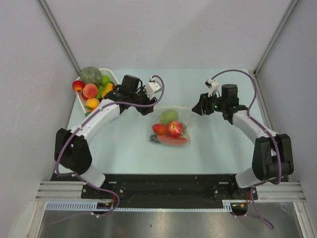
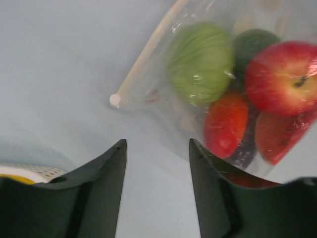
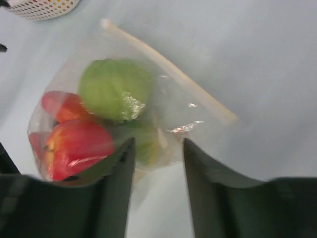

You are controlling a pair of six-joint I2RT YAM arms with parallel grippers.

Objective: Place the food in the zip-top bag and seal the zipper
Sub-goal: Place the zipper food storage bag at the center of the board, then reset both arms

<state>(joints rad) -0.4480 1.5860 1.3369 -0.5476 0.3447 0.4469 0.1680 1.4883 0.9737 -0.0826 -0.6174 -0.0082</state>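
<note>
The zip-top bag [image 1: 184, 120] lies flat mid-table. It holds a green round fruit [image 1: 169, 116], a red apple [image 1: 175, 129], a red pepper [image 1: 159, 129] and a watermelon slice [image 1: 174, 140]. My left gripper [image 1: 146, 108] is open and empty just left of the bag's far corner. In the left wrist view [image 2: 157, 146] the zipper [image 2: 143, 54], the green fruit [image 2: 200, 62] and the apple [image 2: 282, 77] lie ahead. My right gripper [image 1: 197, 110] is open and empty at the bag's right edge. In the right wrist view [image 3: 158, 145] the zipper [image 3: 173, 74] runs straight past the green fruit [image 3: 115, 89].
A white slotted basket [image 1: 112, 75] stands at the far left with several more toy fruits, including a dark green one [image 1: 91, 75] and an orange-red one [image 1: 90, 90]. Its rim shows in the right wrist view [image 3: 44, 9]. Grey walls enclose the table.
</note>
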